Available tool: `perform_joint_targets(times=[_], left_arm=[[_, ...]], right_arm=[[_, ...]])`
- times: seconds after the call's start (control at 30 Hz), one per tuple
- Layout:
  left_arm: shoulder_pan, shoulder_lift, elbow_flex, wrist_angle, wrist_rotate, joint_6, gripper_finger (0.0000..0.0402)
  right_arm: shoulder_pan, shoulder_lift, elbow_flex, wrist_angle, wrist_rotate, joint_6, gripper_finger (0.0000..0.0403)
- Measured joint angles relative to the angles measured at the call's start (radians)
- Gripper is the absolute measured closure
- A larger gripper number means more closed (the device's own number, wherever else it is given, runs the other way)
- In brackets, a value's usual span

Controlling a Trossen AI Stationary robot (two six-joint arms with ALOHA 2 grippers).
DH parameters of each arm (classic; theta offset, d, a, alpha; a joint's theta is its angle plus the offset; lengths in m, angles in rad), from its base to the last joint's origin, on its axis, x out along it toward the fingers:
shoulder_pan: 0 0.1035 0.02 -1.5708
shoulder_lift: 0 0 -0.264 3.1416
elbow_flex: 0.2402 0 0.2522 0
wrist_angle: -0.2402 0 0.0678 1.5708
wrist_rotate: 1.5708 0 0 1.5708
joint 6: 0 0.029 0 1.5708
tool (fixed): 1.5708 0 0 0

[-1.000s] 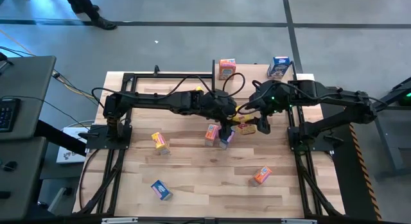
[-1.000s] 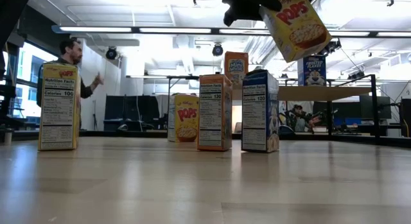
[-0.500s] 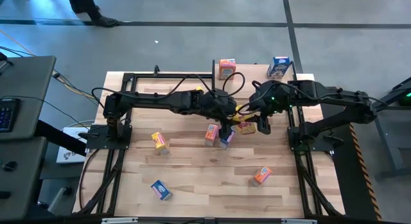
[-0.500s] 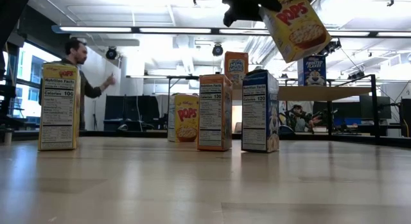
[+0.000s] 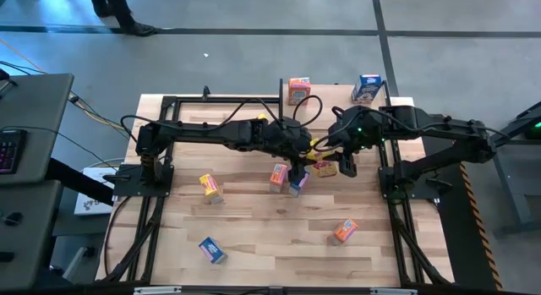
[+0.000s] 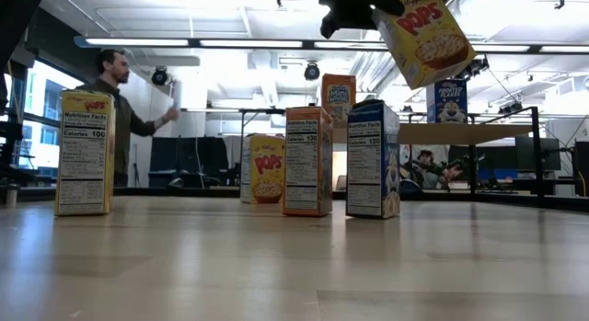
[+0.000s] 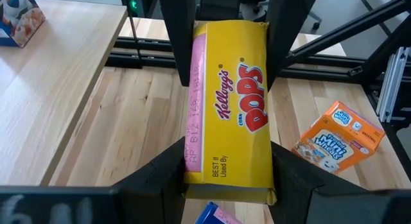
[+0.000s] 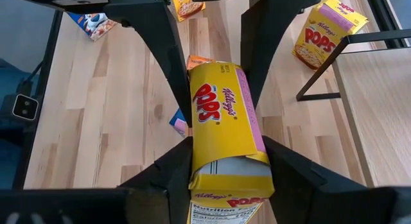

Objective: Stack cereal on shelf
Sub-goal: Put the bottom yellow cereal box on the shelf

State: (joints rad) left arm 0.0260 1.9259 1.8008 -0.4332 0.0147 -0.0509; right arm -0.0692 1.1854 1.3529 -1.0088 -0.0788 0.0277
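High view: both arms meet over the middle of the table (image 5: 254, 253). Left gripper (image 5: 314, 166) and right gripper (image 5: 331, 166) are each clamped on opposite ends of one yellow Pops box (image 5: 324, 167), held in the air just right of frame centre. Left wrist view: own fingers (image 7: 292, 179) pinch one end of the yellow Pops box (image 7: 231, 102); the other arm's fingers grip the far end. Right wrist view shows the same hold (image 8: 225, 131) from the opposite end. Low view: this box (image 6: 423, 34) hangs tilted at upper right of frame.

Shelf (image 5: 338, 96) at upper centre-right carries an orange box (image 5: 298, 90) and a blue box (image 5: 366, 88). Other boxes on the table: orange (image 5: 279, 175) and blue (image 5: 296, 183) at centre, yellow (image 5: 211, 187) left of centre, blue (image 5: 211, 249) lower left, orange (image 5: 344, 231) lower right.
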Motion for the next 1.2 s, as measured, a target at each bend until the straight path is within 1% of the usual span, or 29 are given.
perform_joint_targets(times=[0.1,0.17,0.23,0.33,0.6,0.7,1.0,1.2], left_arm=[[0.0,0.0,-0.001,0.006,-0.004,-0.01,0.0242],[-0.001,0.0,-0.001,0.009,-0.032,-0.02,0.0242],[-0.002,0.0,-0.001,0.013,-0.053,-0.055,0.0242],[-0.001,0.0,-0.001,0.018,-0.054,-0.108,0.0242],[-0.001,0.0,-0.001,0.02,-0.053,-0.043,0.0241],[-0.001,0.0,-0.001,0.03,-0.046,-0.039,0.0229],[0.001,0.0,0.0,0.033,-0.045,-0.011,0.0165],[0.012,-0.057,0.001,0.032,-0.047,-0.031,0.016]], right_arm=[[0.0,-0.001,0.0,-0.001,0.0,-0.001,0.0247],[0.0,-0.001,0.0,-0.002,0.001,-0.002,0.0247],[0.0,-0.001,0.0,-0.003,0.0,-0.002,0.0247],[0.0,0.0,0.0,-0.003,0.003,-0.002,0.0247],[0.0,0.0,0.0,-0.002,0.003,-0.002,0.0247],[0.0,0.001,0.0,0.003,0.0,-0.001,0.0247],[0.0,0.002,0.0,0.004,0.01,-0.001,0.0247],[0.0,0.002,0.0,0.0,0.048,-0.001,0.0247]])
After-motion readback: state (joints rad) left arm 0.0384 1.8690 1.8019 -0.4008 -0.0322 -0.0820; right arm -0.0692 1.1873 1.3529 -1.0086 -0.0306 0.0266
